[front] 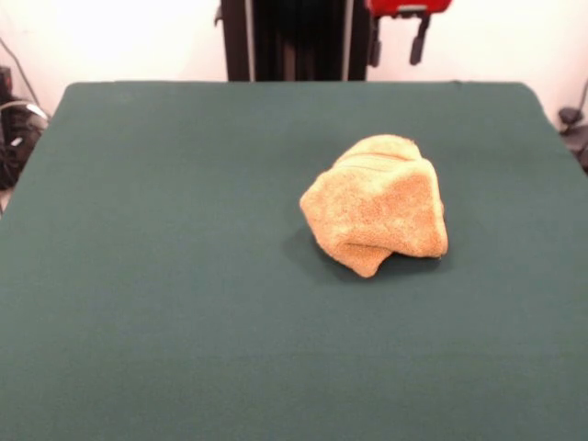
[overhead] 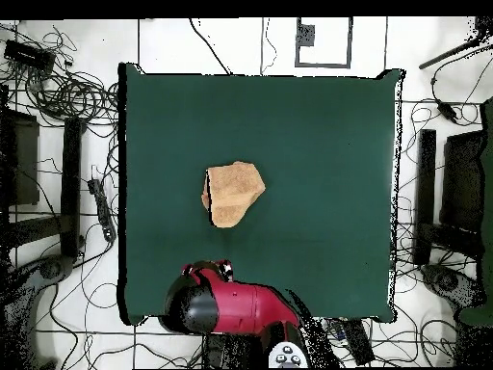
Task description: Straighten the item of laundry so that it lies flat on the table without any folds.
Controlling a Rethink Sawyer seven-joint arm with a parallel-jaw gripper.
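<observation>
Towel (front: 377, 204): one, soft terry, light and limp, bunched in a folded heap near the middle of the table (front: 147, 276), well clear of every edge. Gripper (front: 397, 41): drawn back past the far edge; its jaws stand open. You would likely take hold at the pointed corner hanging toward the near edge, since the cloth should drape and unfold when lifted.

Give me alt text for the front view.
A crumpled orange-tan terry towel sits bunched in a lump right of centre on a large dark green felt-topped table. The red robot gripper hangs at the top edge, clear of the towel.
</observation>
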